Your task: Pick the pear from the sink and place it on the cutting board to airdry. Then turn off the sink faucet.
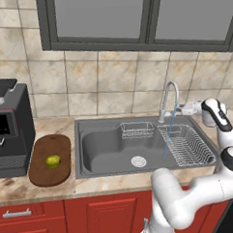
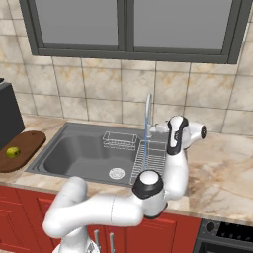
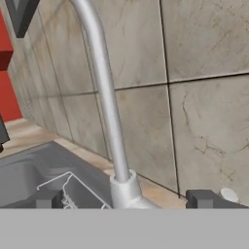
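Spread wide, the two-finger dark-tipped gripper [image 3: 124,198] straddles one slim silver gooseneck faucet [image 3: 104,97], grasping nothing; one yellow-green pear [image 1: 52,160] sits on one dark brown oval wooden cutting board [image 1: 40,175].

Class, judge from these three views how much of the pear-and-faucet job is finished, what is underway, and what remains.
Done: the pear lies on the cutting board, out of the sink. Underway: the end effector is at the base of the sink faucet, fingertips either side of it. Left: the blue stream is running, so the faucet needs turning off.
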Robot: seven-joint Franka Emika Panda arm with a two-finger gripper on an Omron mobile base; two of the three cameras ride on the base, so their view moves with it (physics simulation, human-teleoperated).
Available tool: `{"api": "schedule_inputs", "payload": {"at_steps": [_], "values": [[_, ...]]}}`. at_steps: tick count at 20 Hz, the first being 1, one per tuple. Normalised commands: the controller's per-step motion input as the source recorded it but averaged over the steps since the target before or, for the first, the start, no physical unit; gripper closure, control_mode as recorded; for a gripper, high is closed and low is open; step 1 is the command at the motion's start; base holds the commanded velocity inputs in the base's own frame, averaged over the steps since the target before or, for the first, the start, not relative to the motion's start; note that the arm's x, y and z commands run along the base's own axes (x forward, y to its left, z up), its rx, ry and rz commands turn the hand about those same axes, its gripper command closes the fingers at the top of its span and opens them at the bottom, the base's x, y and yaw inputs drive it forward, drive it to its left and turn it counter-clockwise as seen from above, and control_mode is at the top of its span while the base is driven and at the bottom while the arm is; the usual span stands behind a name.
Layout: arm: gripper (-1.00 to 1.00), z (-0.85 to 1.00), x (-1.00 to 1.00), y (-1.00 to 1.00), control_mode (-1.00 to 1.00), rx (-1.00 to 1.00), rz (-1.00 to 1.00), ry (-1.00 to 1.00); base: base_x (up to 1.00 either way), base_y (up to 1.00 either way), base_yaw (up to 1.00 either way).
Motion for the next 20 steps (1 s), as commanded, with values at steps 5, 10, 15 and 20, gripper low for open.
{"api": "schedule_inputs", "payload": {"at_steps": [5, 10, 15, 20], "values": [[-1.0, -0.11, 0.13, -0.24, -1.0, 0.01, 0.04, 0.02, 0.0, 0.0, 0.0], [-1.0, -0.09, 0.02, -0.44, -1.0, 0.0, 0.03, 0.0, 0.0, 0.0, 0.0], [-1.0, -0.13, 0.13, -0.25, -1.0, 0.01, 0.04, 0.0, 0.0, 0.0, 0.0], [-1.0, -0.18, 0.3, -0.17, -1.0, 0.02, 0.05, 0.0, 0.0, 0.0, 0.0]]}}
